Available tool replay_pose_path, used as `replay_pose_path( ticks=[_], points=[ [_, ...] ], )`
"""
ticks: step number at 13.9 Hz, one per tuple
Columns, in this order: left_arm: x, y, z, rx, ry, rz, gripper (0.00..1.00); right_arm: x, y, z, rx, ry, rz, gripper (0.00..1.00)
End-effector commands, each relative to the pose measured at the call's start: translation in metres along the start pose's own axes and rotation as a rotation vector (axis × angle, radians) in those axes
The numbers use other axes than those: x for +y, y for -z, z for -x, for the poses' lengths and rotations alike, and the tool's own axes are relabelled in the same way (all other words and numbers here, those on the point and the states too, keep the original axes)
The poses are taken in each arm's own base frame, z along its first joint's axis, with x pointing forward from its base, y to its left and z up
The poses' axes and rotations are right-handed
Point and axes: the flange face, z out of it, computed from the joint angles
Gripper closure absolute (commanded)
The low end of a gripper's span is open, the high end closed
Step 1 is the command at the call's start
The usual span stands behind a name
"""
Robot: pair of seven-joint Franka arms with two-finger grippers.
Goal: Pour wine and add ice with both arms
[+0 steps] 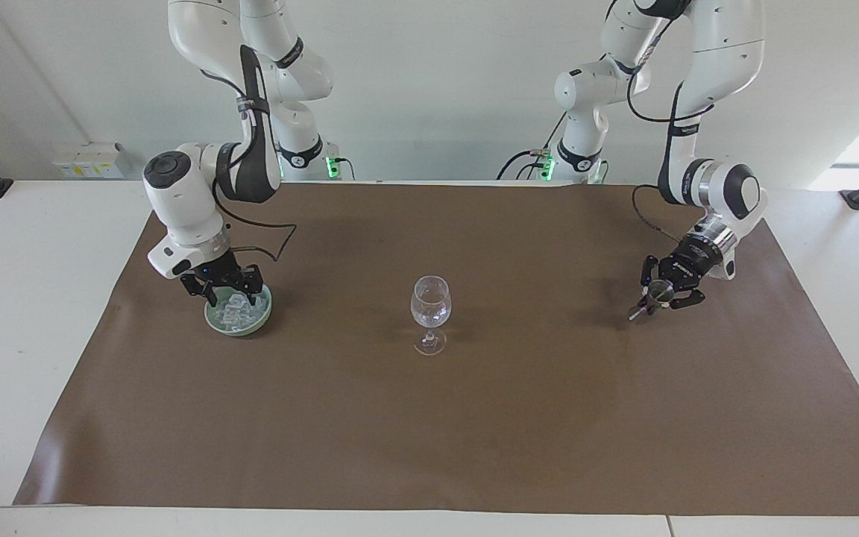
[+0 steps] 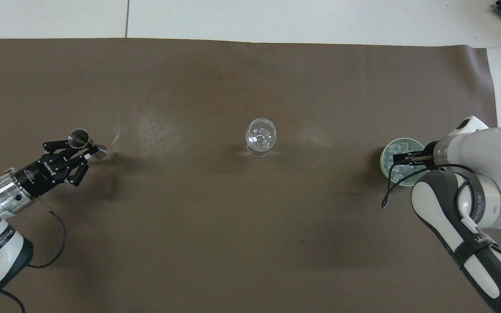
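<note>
Jigger (image 1: 652, 297): centre right of facing frame, tilted, pinched by left claw (image 1: 661, 292).
Ice (image 1: 236, 309): bowl (image 1: 215, 320), centre left; right claw (image 1: 227, 286) among cubes, spread uncertain.
Advice: pinch one cube squarely, lift straight.
</note>
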Motion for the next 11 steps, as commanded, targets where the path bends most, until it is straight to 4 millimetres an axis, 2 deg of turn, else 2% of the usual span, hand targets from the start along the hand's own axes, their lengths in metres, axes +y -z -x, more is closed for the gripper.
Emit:
replay_pose_path(
  ticks=[1,4,5,6,9,11],
  points=[
    [-0.003,-0.002,-0.008,-0.039,-0.017,0.025,1.00,0.002,0.001,0.009,-0.019,0.014,-0.002,0.19],
    [-0.002,-0.004,-0.011,-0.037,-0.012,0.047,1.00,0.001,0.000,0.013,-0.053,0.020,-0.006,0.19],
    [-0.001,-0.004,-0.013,-0.033,-0.011,0.067,1.00,0.001,0.001,0.012,-0.051,0.020,-0.006,0.22],
    [0.000,-0.003,-0.014,-0.027,-0.009,0.074,1.00,0.002,0.001,0.012,-0.052,0.020,-0.005,0.30],
    [0.000,-0.007,-0.020,-0.006,-0.001,0.092,1.00,0.003,0.002,0.010,-0.040,0.020,0.000,0.43],
    [-0.001,-0.009,-0.023,0.016,0.001,0.097,1.00,0.003,0.002,0.009,-0.035,0.016,0.001,0.44]
  ],
)
